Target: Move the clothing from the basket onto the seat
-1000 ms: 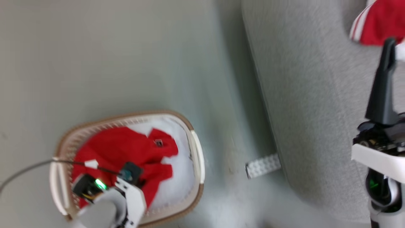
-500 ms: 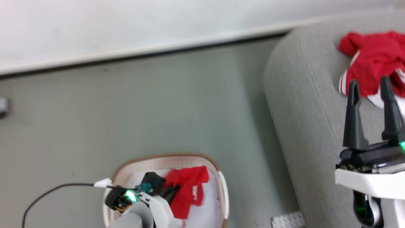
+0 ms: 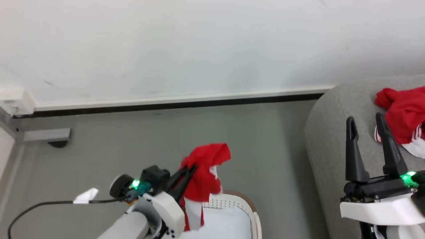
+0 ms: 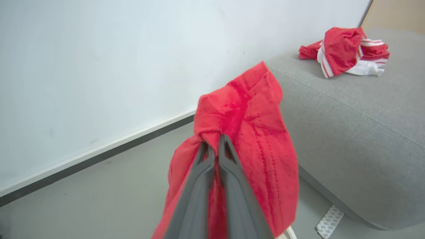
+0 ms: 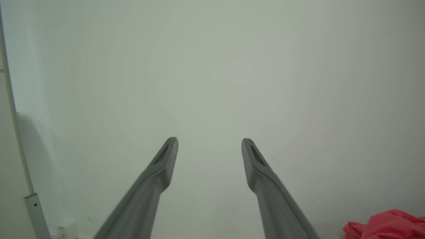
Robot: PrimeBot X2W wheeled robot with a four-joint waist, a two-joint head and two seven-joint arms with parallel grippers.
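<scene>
Head view
Left gripper (image 3: 192,167): clenched on a bunched fold of the held garment (image 3: 207,172), which is held in the air well apart from the seat (image 3: 332,139).
Garment tail: a white-striped end is seen hanging low, on the side away from the seat.
Basket (image 3: 245,200): set on the floor near the seat's rounded end, not touching it; a pale pad (image 3: 225,225) is seen inside.
Right gripper (image 3: 364,119): fingers spread, nothing between them, raised over the seat's near edge.
Placed garment (image 3: 403,116): already lying on the seat, just beyond the right gripper.

Left wrist view
Grip: the fingers are pressed together on a small pinch of red cloth; most of the fabric is draped loose around them.
Seat: seen ahead and to one side, the placed garment far back on its top.

Right wrist view
Fingers: released, pointed at a bare wall; red cloth is glimpsed low at the seat side.

Risks
Slip: the pinch is judged small, so cloth may be shed short of the seat.
Short drop: cloth let go at the seat's rounded edge may slide to the floor.
</scene>
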